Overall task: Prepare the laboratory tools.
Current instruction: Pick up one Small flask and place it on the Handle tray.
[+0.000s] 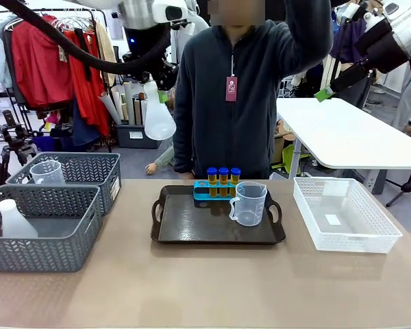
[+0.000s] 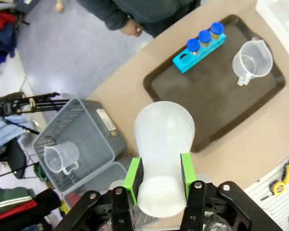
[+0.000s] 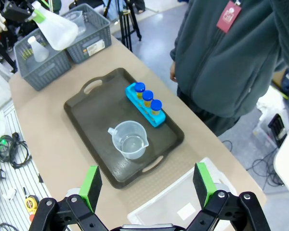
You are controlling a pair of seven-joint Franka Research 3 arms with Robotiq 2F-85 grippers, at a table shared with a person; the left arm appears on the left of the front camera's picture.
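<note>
My left gripper (image 1: 155, 87) hangs high above the table's left side, shut on the neck of a translucent white conical flask (image 1: 159, 122). In the left wrist view its green pads (image 2: 133, 173) clamp the flask (image 2: 163, 139) from both sides. On the dark tray (image 1: 192, 229) stands a cyan rack with three blue-capped amber tubes (image 1: 223, 179), and beside it a clear measuring beaker (image 1: 248, 203). My right gripper (image 3: 147, 185) is open and holds nothing, raised high at the right (image 1: 323, 94).
Two grey mesh baskets stand at the left: the far one (image 1: 89, 168) holds a clear beaker (image 1: 46, 173), the near one (image 1: 68, 240) a white flask (image 1: 14, 221). A white lattice basket (image 1: 370, 233) stands at the right. A person (image 1: 246, 89) stands behind the table.
</note>
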